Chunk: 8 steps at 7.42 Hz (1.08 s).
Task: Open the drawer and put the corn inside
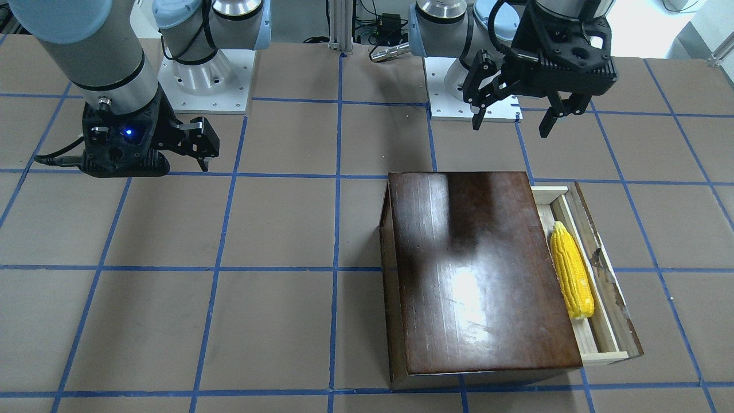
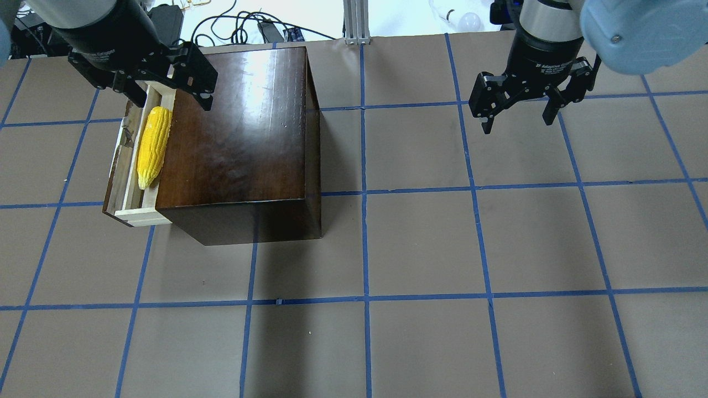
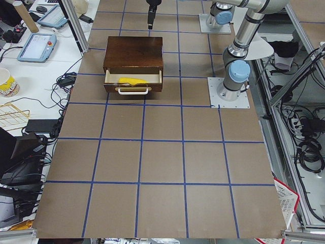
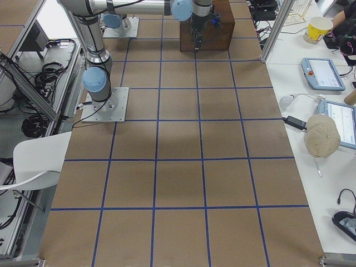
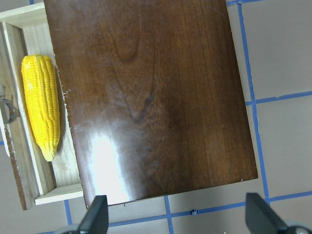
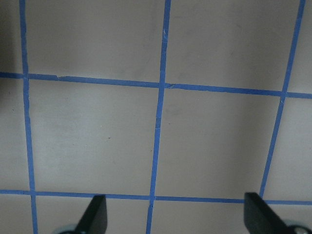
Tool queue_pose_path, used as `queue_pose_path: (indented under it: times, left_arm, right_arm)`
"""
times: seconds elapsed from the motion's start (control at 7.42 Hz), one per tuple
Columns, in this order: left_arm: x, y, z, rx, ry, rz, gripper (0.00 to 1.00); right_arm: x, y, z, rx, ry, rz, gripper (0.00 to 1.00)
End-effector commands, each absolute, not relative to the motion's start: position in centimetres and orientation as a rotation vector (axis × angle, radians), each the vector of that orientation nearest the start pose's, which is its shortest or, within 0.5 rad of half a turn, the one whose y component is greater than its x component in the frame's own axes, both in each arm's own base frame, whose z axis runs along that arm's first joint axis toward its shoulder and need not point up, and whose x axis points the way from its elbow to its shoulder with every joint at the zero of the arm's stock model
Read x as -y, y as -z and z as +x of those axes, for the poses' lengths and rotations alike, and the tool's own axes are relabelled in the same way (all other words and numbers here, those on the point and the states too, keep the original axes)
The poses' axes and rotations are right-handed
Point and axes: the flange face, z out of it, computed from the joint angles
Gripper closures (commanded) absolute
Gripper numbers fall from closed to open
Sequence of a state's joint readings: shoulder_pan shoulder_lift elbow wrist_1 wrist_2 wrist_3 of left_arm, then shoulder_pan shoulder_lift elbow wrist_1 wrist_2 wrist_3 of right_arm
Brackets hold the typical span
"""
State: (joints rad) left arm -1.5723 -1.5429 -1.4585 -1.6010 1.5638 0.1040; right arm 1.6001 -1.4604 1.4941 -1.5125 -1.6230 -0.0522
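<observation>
Cabinet (image 1: 476,269): a glossy dark-brown box standing on the gridded table (image 1: 275,229).
Drawer (image 1: 616,304): standing open, chipped front panel well out from the box.
Corn (image 1: 572,278): lying lengthwise inside the drawer, just beside the cabinet's edge.
Left gripper (image 1: 510,127): fingers spread, holding nothing, raised above the cabinet.
Right gripper (image 2: 517,126): fingers spread, empty, above the table, well apart from the cabinet.

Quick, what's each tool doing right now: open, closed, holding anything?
Left tool: open, holding nothing; the corn lies in the drawer.
Right tool: open, holding nothing.
</observation>
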Motion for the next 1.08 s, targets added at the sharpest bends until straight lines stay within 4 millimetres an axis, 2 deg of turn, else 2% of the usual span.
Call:
queue_pose_path:
  times: [0.0,0.94]
  left_arm:
    - [48.32,-55.87,-12.87,-3.135,0.159,0.145,0.0]
    - [48.25,-55.93,-13.11,-3.137,0.16,0.138,0.0]
  right_arm:
    - [52.5,-46.35,14.35,-3.186,-0.148,-0.133,0.0]
    - [52.48,-46.35,14.43,-3.186,-0.148,-0.136,0.0]
